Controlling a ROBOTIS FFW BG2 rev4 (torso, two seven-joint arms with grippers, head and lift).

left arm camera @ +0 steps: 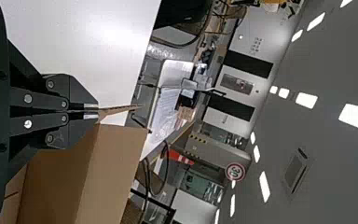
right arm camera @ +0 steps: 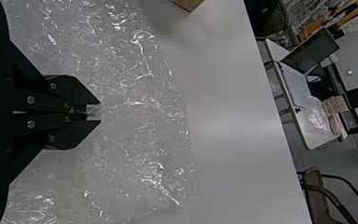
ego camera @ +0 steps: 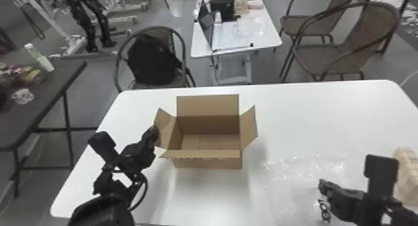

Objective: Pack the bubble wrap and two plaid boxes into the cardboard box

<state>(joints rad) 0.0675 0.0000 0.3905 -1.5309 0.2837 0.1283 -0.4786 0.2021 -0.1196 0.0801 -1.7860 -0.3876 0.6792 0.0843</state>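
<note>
The open brown cardboard box (ego camera: 208, 162) sits upright on the white, smooth tabletop (ego camera: 320, 116), its flaps spread. The robot's left black two-fingered pincer (left arm camera: 98, 111) is clenched on the box's left flap (ego camera: 164, 129), near its upper edge. The right black two-fingered pincer (right arm camera: 99, 112) appears to be grasping a small fold of the clear, crinkled bubble wrap (right arm camera: 144, 135), which lies spread over the tabletop to the right of the box and nearer the robot. At the right edge of the head view, partly behind the right arm, is a beige plaid box (ego camera: 406, 175); I cannot tell whether it is one or two.

The step in hand looks to be bringing the wrap over to the box, an early stage of the packing, with the wrap and the visible plaid goods outside it. The film is thin and limp, so the pinch should be firm and the lift slow, in case the sheet slides out of the fingertips. Raise it high enough for the trailing part to clear the right flap (ego camera: 248, 129) and the near flap (ego camera: 202, 153), either of which could snag it. Lower it well inside the walls and press any overhanging edges down, leaving room for the plaid goods. The left grip is best used only to steady the box: a hard pull could crease the flap or drag the light carton askew.
</note>
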